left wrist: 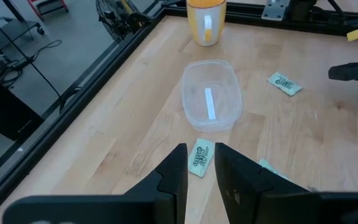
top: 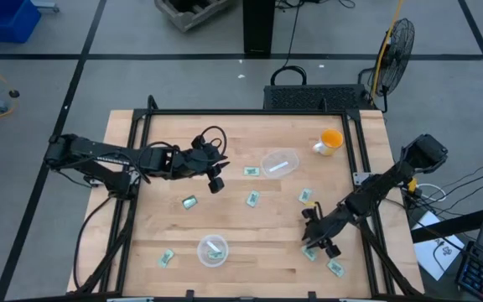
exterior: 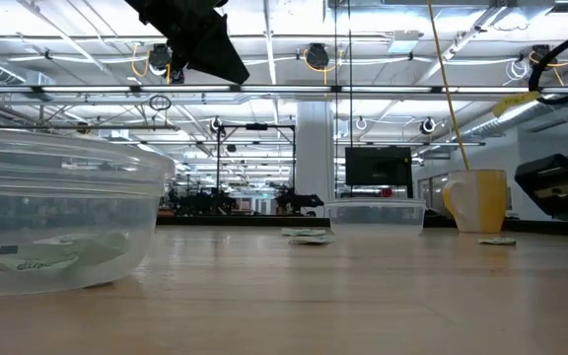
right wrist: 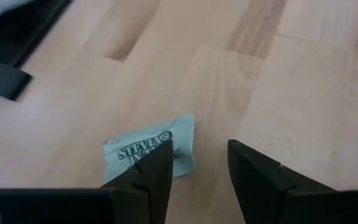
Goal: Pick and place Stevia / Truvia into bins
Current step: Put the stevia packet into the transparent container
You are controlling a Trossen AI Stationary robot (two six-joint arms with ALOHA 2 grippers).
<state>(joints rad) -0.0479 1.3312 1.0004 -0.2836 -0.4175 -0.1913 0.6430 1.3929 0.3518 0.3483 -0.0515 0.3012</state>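
Observation:
Green-and-white sachets lie flat on the wooden table. The near clear bowl holds a sachet. The far clear bowl holds a white strip. My left gripper is open and empty, above the table, short of a sachet and the far bowl. My right gripper is open and low over a sachet near the table's right front; this sachet also shows in the high view. My right gripper has one fingertip standing in front of the sachet's near edge, while the other finger stands off it over bare wood. I cannot tell whether the finger touches the sachet. The sachet lies flat on the table.
An orange cup stands at the far right, beyond the far bowl. A black frame rail borders the table. A fan stands on the floor behind the table. Bare wood lies at the table's middle.

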